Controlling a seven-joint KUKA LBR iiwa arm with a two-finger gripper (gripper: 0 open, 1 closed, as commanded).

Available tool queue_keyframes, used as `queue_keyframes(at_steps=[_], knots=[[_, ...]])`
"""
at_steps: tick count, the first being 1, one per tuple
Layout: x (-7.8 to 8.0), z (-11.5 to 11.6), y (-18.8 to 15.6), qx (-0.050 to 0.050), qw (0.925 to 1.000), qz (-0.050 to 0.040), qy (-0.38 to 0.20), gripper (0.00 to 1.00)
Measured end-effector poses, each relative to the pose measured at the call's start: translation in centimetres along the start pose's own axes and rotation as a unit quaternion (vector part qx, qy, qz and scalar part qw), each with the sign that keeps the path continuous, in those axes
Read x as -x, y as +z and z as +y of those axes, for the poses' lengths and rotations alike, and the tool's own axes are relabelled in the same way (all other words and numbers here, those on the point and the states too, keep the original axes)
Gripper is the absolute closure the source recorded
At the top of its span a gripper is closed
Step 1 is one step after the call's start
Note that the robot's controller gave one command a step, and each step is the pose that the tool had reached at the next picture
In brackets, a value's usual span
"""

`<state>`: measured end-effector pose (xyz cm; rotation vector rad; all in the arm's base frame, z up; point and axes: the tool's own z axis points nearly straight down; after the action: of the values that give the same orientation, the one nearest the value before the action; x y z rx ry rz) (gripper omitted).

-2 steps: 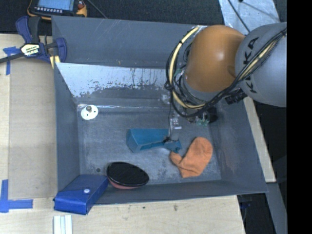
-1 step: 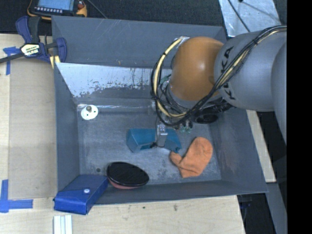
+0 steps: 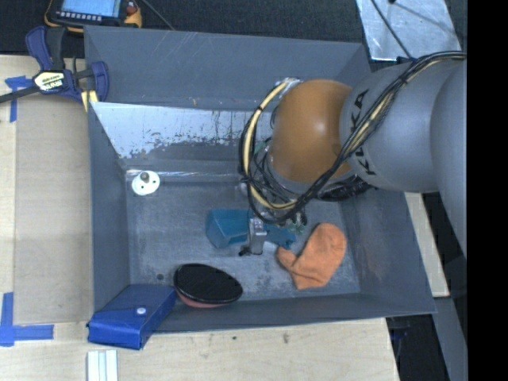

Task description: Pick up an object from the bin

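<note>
My gripper (image 3: pixel 252 243) hangs below the orange dome near the middle of the bin floor, its tip right beside a blue block-shaped thing (image 3: pixel 227 226) on its left. A small teal piece (image 3: pixel 283 233) lies just right of the fingers. An orange crumpled cloth (image 3: pixel 316 255) lies further right, touching nothing of the gripper. A black oval brush-like thing with a reddish underside (image 3: pixel 207 285) lies at the front, below and left of the gripper.
A small white round knob (image 3: pixel 144 182) sits at the back left of the floor. A dark blue box (image 3: pixel 131 315) leans on the front left corner of the bin. The arm and its cables cover the bin's right back part.
</note>
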<state>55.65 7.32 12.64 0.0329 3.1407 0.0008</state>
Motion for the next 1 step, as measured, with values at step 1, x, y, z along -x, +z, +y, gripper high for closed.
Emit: queue_keyframes(at_steps=[1], knots=[[1.8, 0.02, 5.52, 0.0, 0.999, -0.002, 0.045, 1.0]])
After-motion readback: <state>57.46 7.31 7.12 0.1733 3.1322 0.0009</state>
